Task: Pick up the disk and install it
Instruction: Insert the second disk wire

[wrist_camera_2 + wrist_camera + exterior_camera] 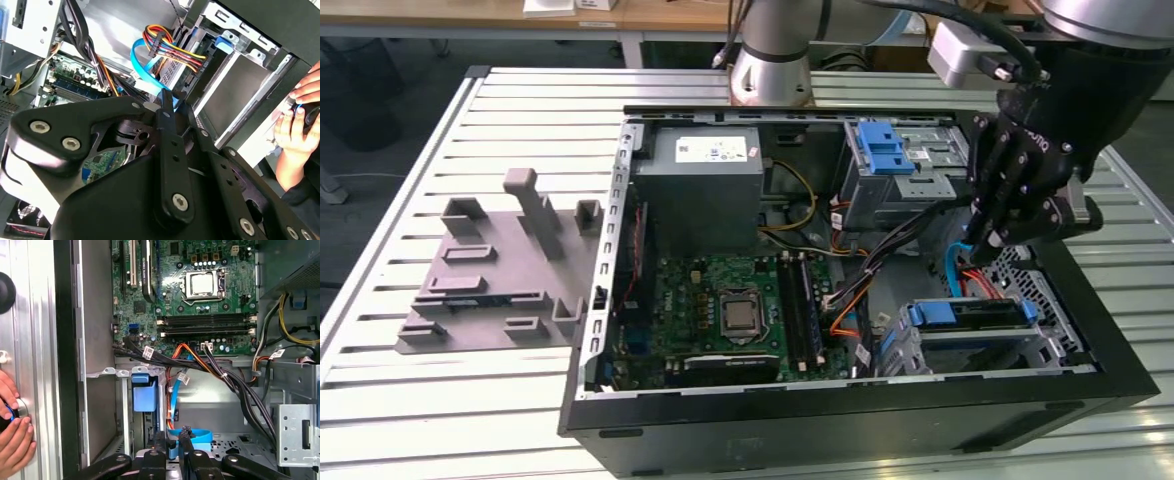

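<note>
Gripper (pixel 978 240) hangs near the disk (pixel 974 314), lying lengthwise across the case (pixel 854 425).

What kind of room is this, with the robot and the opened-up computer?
Probably a robotics lab or workshop: a robot arm stands on a slatted metal table, over an open computer case, with desks behind.
</note>
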Controlling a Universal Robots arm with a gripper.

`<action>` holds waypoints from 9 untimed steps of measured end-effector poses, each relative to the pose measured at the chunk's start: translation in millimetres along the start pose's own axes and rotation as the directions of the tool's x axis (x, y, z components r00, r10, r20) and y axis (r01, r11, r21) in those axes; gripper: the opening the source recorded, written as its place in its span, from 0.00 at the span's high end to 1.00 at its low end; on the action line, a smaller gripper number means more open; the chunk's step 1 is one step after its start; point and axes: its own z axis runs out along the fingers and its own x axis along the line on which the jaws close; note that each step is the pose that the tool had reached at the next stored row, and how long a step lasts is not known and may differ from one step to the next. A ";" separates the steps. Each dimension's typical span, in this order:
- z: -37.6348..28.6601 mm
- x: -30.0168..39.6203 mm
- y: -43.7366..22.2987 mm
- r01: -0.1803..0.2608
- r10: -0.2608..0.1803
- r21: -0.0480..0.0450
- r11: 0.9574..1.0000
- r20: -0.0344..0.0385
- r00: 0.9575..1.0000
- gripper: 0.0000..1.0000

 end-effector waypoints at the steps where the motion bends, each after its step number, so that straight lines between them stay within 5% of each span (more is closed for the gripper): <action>1: 1.0 1.4 -0.2 0.000 0.000 0.000 1.000 0.000 1.000 0.75; 9: 11.8 15.5 -1.5 0.000 0.000 -0.001 1.000 0.013 1.000 0.75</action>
